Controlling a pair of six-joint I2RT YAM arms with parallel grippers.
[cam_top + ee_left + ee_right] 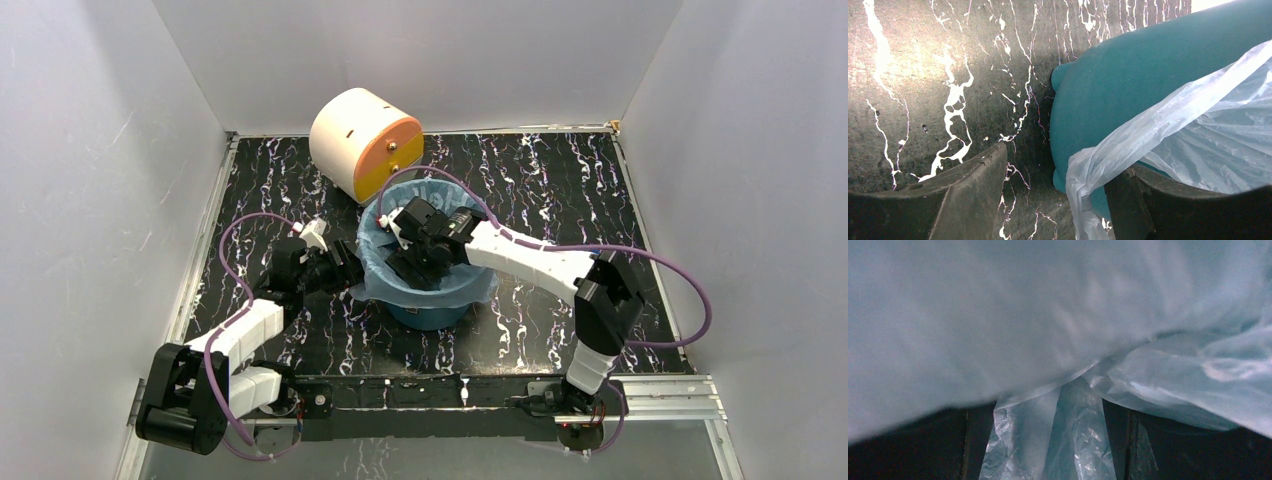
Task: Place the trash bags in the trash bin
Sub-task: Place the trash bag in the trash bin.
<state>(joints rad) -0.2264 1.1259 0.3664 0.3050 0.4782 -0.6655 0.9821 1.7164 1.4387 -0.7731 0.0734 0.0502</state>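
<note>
We're looking down on the black marbled table [560, 190], and the teal trash bin [430, 314] stands upright near its middle, just in front of a cream and orange drum-shaped box [365, 143]. The pale blue trash bag [374, 262] is in the bin: its crinkly film lines the mouth and folds out over the rim on the left and front.

The right gripper [414, 262] reaches in from the right and dips into the bin's mouth, inside the bag. On its wrist camera we see almost nothing but blue plastic [1048, 315]. The two dark fingers [913, 445] sit far apart at the bottom corners with loose folds of film hanging between them. That claw is spread wide and pinching nothing.

On the other side, the left gripper [352, 270] sits low against the bin's left wall. Its wrist camera shows the teal wall [1128, 85] close up, with the bag's overhanging edge [1208, 135] trailing down across it. One finger [968, 185] is over bare table, and the other [1168, 200] lies right at the bin beneath the draped film. A twisted strip of bag drops just beside that second finger. These jaws stand apart too and are not closed on the plastic.

Purple cables [232, 250] loop off both arms.
</note>
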